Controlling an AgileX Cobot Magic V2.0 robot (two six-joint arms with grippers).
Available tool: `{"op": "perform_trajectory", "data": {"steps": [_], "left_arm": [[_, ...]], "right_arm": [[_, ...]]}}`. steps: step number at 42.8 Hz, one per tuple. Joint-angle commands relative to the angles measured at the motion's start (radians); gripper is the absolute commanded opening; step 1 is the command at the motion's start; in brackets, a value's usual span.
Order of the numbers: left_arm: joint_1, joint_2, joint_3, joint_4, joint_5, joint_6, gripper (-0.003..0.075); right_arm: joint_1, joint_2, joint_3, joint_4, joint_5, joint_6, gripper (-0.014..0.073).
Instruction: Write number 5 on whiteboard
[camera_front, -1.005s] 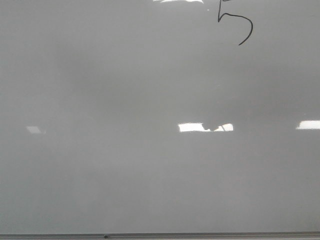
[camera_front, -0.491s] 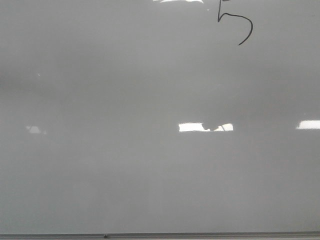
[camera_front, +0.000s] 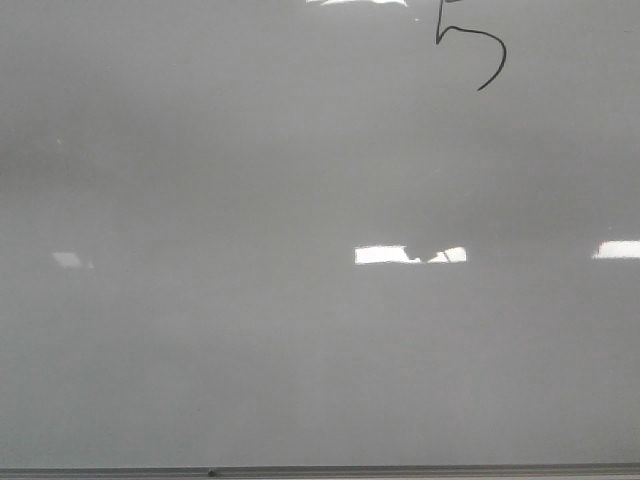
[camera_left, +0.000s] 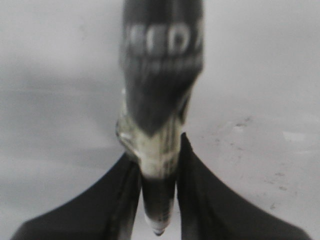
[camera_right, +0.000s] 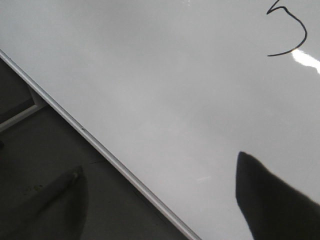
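One figure on the board, marker clamped in the left gripper

One black number 5 (camera_front: 472, 45) is seen at the top right of the whiteboard (camera_front: 300, 330) in the front view, its top stroke cut by the picture edge; the hooked belly is complete; the task is judged essentially done. A dark marker (camera_left: 160, 90) is clamped between the fingers of the left gripper (camera_left: 159, 200), its long axis running straight out from the gripper, its tip in view, though tip contact with the board cannot be told; no ink is seen in that view. The right gripper (camera_right: 160, 200) is spread wide and holds nothing, hanging over the grey frame edge (camera_right: 100, 150); the figure lies well apart across bare board from its fingers. Neither arm shows in the front view, so which is nearer the figure cannot be told; any correcting stroke is judged to fall to the left arm.
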Motion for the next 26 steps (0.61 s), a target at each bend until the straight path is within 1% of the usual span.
{"op": "perform_trajectory", "data": {"steps": [1,5,11,13,26], "left_arm": [[0.004,-0.030,-0.036,-0.018,-0.068,0.000,0.0305],[0.004,-0.030,-0.036,-0.016,-0.070,0.000,0.0382],[0.004,-0.044,-0.036,-0.008,-0.070,0.000,0.0455],[0.004,-0.055,-0.036,0.000,-0.068,0.000,0.0465],[0.004,-0.082,-0.036,0.018,-0.064,0.000,0.0466]], "right_arm": [[-0.007,0.002,-0.024,0.019,-0.058,0.001,0.0613],[-0.007,0.002,-0.024,0.019,-0.066,0.001,0.0613],[-0.007,0.002,-0.024,0.019,-0.091,0.004,0.0613],[-0.007,0.002,-0.024,0.019,-0.095,0.004,0.0613],[-0.007,0.002,-0.024,0.019,-0.099,0.004,0.0613]]}}
